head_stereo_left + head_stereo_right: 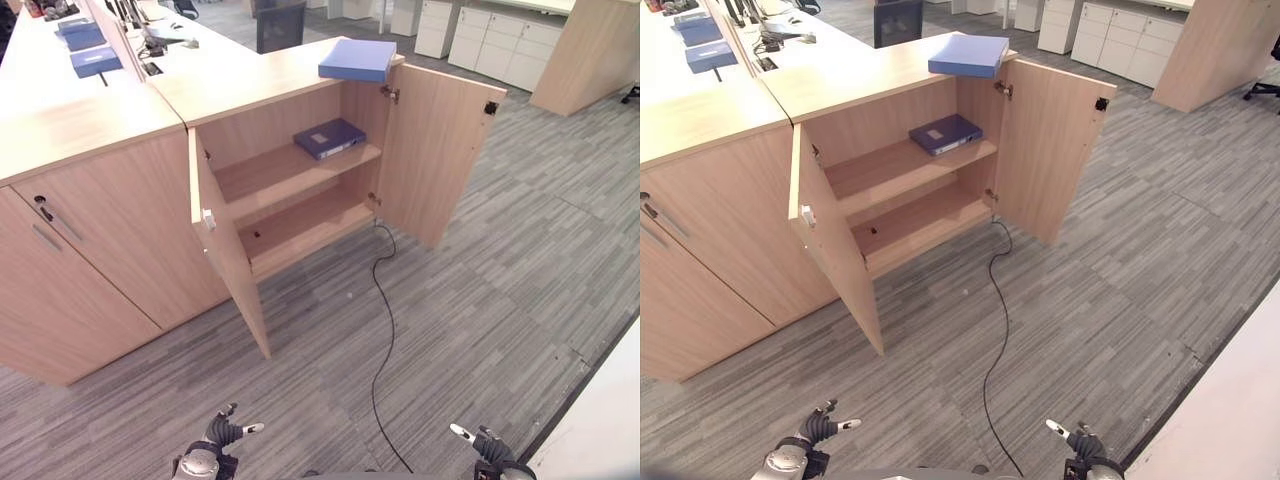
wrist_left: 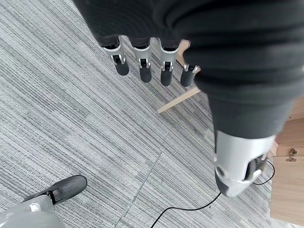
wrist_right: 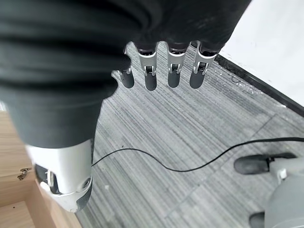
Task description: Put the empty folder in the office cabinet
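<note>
A light blue folder [image 1: 357, 59] lies flat on top of the wooden office cabinet [image 1: 250, 85], overhanging its front edge above the open compartment. A dark blue folder [image 1: 329, 138] lies on the upper shelf [image 1: 270, 172] inside; the lower shelf [image 1: 300, 225] is bare. Both my hands hang low over the grey carpet, well short of the cabinet. My left hand [image 1: 222, 432] is open with straight fingers [image 2: 142, 66] and holds nothing. My right hand [image 1: 486, 445] is open too, its fingers [image 3: 161, 71] straight and free.
The cabinet's left door [image 1: 228, 255] swings out toward me and its right door [image 1: 438, 150] stands wide open. A shut cabinet [image 1: 95, 260] adjoins on the left. More blue folders [image 1: 95, 62] lie on the desks behind. A white panel [image 1: 600, 420] borders the lower right.
</note>
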You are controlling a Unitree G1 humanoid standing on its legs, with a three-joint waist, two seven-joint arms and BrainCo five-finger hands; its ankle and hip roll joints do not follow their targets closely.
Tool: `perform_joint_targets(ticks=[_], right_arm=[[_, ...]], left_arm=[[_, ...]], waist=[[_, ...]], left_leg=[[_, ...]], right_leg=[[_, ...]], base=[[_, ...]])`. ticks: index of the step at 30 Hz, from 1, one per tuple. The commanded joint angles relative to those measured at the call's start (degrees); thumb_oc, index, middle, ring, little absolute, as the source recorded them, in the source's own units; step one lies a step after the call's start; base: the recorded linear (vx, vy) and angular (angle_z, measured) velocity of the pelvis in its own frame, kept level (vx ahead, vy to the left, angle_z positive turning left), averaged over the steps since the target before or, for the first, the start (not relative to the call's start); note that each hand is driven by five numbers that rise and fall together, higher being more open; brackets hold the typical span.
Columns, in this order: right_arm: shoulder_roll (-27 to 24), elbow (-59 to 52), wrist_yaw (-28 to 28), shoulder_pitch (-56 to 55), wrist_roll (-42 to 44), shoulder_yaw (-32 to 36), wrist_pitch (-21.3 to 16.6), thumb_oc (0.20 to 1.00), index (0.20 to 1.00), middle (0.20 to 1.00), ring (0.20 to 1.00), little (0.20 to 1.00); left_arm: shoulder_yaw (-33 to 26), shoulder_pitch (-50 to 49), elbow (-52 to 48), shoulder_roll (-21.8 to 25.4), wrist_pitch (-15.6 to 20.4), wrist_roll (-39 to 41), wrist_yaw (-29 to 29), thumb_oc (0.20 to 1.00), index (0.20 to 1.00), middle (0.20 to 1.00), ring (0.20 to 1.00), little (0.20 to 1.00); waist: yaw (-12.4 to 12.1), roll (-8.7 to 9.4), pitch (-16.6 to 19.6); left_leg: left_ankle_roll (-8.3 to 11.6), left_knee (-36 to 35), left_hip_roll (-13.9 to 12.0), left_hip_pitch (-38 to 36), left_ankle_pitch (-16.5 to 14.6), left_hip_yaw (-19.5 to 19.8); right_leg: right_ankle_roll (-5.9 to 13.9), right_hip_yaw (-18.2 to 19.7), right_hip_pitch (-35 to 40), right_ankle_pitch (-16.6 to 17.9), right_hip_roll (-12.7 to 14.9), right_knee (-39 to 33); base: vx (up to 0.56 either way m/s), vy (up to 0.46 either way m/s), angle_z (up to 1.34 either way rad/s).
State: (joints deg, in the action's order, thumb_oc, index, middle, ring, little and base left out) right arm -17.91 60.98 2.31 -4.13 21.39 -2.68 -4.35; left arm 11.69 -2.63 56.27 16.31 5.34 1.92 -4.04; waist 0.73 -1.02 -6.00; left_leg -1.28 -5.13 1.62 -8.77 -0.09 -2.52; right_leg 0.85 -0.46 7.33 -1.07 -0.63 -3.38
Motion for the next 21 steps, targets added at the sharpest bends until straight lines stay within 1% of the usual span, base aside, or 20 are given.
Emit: perform_joint_targets(ticks=[1, 3, 5, 6, 7, 9, 10, 11, 12, 13, 14, 16, 17, 18, 20, 21], right_arm=[[0.21, 1.13, -0.14, 2.29, 1.89, -2.00, -1.22, 1.000, 1.000, 1.000, 1.000, 1.000], [0.22, 1.11, -0.06, 2.71, 1.85, -2.05, -1.19, 1.000, 1.000, 1.000, 1.000, 1.000], [0.36, 0.38, 0.16, 3.12, 1.85, -2.13, -1.35, 1.000, 1.000, 1.000, 1.000, 1.000], [0.45, 0.00, 0.32, 3.62, 2.00, -2.20, -1.62, 1.000, 1.000, 1.000, 1.000, 1.000], [0.45, 0.01, 0.32, 3.65, 2.00, -2.20, -1.62, 1.000, 1.000, 1.000, 1.000, 1.000], [0.69, -0.51, 0.51, 4.16, 2.10, -2.55, -1.78, 1.000, 1.000, 1.000, 1.000, 1.000], [0.90, -0.81, 0.54, 4.12, 2.16, -2.51, -1.87, 1.000, 1.000, 1.000, 1.000, 1.000], [1.06, -1.18, 0.63, 4.07, 2.06, -2.43, -2.00, 1.000, 1.000, 1.000, 1.000, 1.000], [1.19, -1.38, 0.74, 4.07, 1.83, -2.52, -2.02, 1.000, 1.000, 1.000, 1.000, 1.000], [1.03, -1.42, 0.61, 3.98, 1.32, -2.82, -1.87, 1.000, 1.000, 1.000, 1.000, 1.000], [1.01, -1.42, 0.61, 3.95, 1.31, -2.83, -1.87, 1.000, 1.000, 1.000, 1.000, 1.000], [1.06, -1.37, 0.58, 4.25, 0.95, -3.35, -1.65, 1.000, 1.000, 1.000, 1.000, 1.000], [1.10, -1.56, 0.59, 4.19, 0.64, -3.55, -1.60, 1.000, 1.000, 1.000, 1.000, 1.000], [1.11, -1.64, 0.60, 4.11, 0.30, -3.69, -1.46, 1.000, 1.000, 1.000, 1.000, 1.000], [0.84, -1.97, 0.71, 3.88, -0.60, -3.96, -1.52, 1.000, 1.000, 1.000, 1.000, 1.000], [0.50, -1.75, 0.71, 3.50, -0.58, -3.93, -1.70, 1.000, 1.000, 1.000, 1.000, 1.000]], left_arm=[[0.27, 3.63, 0.42, 1.52, 2.23, 1.12, -0.73, 1.000, 1.000, 1.000, 1.000, 1.000], [0.31, 3.85, 0.35, 1.67, 2.26, 1.26, -0.80, 1.000, 1.000, 1.000, 1.000, 1.000], [0.19, 4.18, -0.25, 1.99, 2.33, 1.64, -0.88, 1.000, 1.000, 1.000, 1.000, 1.000], [0.30, 4.44, -1.22, 2.38, 2.34, 1.73, -0.89, 1.000, 1.000, 1.000, 1.000, 1.000], [0.29, 4.46, -1.22, 2.38, 2.33, 1.73, -0.89, 1.000, 1.000, 1.000, 1.000, 1.000], [0.25, 4.70, -1.61, 2.83, 2.31, 1.93, -1.00, 1.000, 1.000, 1.000, 1.000, 1.000], [0.25, 4.68, -1.82, 2.97, 2.32, 1.78, -1.07, 1.000, 1.000, 1.000, 1.000, 1.000], [0.11, 4.60, -1.85, 3.07, 2.32, 1.74, -1.07, 1.000, 1.000, 1.000, 1.000, 1.000], [0.02, 4.64, -1.62, 3.20, 2.37, 1.60, -1.22, 1.000, 1.000, 1.000, 1.000, 1.000], [0.07, 4.66, -1.45, 3.39, 2.44, 1.48, -1.33, 1.000, 1.000, 1.000, 1.000, 1.000], [0.07, 4.65, -1.43, 3.37, 2.46, 1.49, -1.33, 1.000, 1.000, 1.000, 1.000, 1.000], [0.22, 5.33, -0.27, 3.38, 2.39, 1.49, -1.57, 1.000, 1.000, 1.000, 1.000, 1.000], [0.06, 5.65, 0.31, 3.32, 2.36, 1.48, -1.74, 1.000, 1.000, 1.000, 1.000, 1.000], [0.02, 5.81, 0.36, 3.26, 2.40, 1.46, -1.87, 1.000, 1.000, 1.000, 1.000, 1.000], [-0.10, 5.83, 0.71, 2.96, 2.58, 1.40, -2.01, 1.000, 1.000, 1.000, 1.000, 1.000], [0.11, 5.83, 1.04, 2.86, 2.91, 1.22, -1.84, 1.000, 1.000, 1.000, 1.000, 1.000]], waist=[[-1.38, 2.75, -0.33], [-1.39, 2.57, -0.83], [-1.30, 2.37, -1.83], [-1.08, 2.08, -3.08], [-1.15, 2.12, -3.04], [-0.79, 1.89, -4.47], [-0.73, 1.63, -4.67], [-0.80, 1.43, -4.73], [-0.73, 1.44, -4.60], [-0.14, 1.56, -4.18], [0.01, 1.34, -4.26], [1.09, 1.42, -4.41], [1.56, 1.69, -4.46], [1.95, 1.59, -4.61], [2.57, 1.44, -4.72], [2.84, 1.40, -4.15]], left_leg=[[3.25, 0.13, -1.90, -1.07, -4.59, 1.22], [2.78, 0.29, -1.64, -0.81, -4.65, 1.21], [2.12, 0.68, -1.29, -0.43, -4.81, 1.21], [1.48, 0.99, -1.15, -0.44, -4.85, 1.08], [1.47, 1.01, -1.11, -0.36, -4.84, 1.01], [0.91, 1.26, -1.23, -0.47, -4.68, 0.45], [0.93, 1.34, -1.41, -0.49, -4.70, 0.39], [1.05, 1.34, -1.63, -0.85, -4.98, 0.30], [1.40, 1.06, -1.83, -1.52, -5.42, 0.01], [2.24, 0.34, -2.08, -3.33, -6.50, 0.06], [2.30, 0.33, -2.35, -3.53, -6.66, 0.20], [3.02, 0.13, -2.53, -5.44, -8.08, 1.09], [3.37, 0.13, -2.50, -6.19, -8.59, 1.33], [3.69, 0.13, -2.89, -6.84, -9.06, 1.54], [4.49, 0.13, -3.59, -8.11, -10.01, 1.59], [4.78, 0.13, -3.57, -8.47, -10.69, 2.06]], right_leg=[[9.37, 1.02, -4.21, 3.27, 8.97, 3.33], [9.49, 1.45, -5.92, 3.01, 9.10, 6.06], [9.78, 2.04, -8.75, 2.99, 9.17, 10.49], [10.35, 2.33, -11.59, 4.35, 8.87, 15.54], [10.36, 2.43, -11.80, 4.27, 8.88, 15.75], [11.14, 2.19, -15.19, 7.44, 8.54, 21.57], [11.23, 1.74, -16.53, 7.66, 8.50, 23.27], [11.16, 0.79, -17.73, 7.93, 9.21, 23.97], [11.01, -0.84, -18.61, 7.61, 10.41, 22.40], [10.59, -4.22, -19.30, 7.20, 11.73, 16.66], [10.56, -4.51, -18.92, 7.16, 11.55, 16.45], [10.88, -6.24, -20.07, 8.59, 11.48, 10.54], [11.30, -6.81, -21.21, 9.60, 11.54, 8.31], [11.70, -7.34, -21.66, 10.37, 11.41, 6.59], [12.39, -8.32, -22.85, 11.85, 11.72, 5.10], [12.51, -8.21, -21.80, 12.01, 11.71, 3.13]], base=[[-0.01, 0.045, -0.01], [-0.03, 0.055, -0.02], [-0.07, 0.082, -0.07], [-0.07, 0.078, -0.09], [-0.08, 0.068, -0.10], [-0.05, 0.035, -0.03], [0.04, 0.021, -0.09], [0.13, -0.017, -0.09], [0.27, -0.102, -0.14], [0.23, -0.101, -0.10], [0.23, -0.117, -0.14], [0.19, -0.106, -0.06], [0.21, -0.129, -0.07], [0.20, -0.138, -0.15], [0.20, -0.174, 0.01], [0.22, -0.236, 0.35]])
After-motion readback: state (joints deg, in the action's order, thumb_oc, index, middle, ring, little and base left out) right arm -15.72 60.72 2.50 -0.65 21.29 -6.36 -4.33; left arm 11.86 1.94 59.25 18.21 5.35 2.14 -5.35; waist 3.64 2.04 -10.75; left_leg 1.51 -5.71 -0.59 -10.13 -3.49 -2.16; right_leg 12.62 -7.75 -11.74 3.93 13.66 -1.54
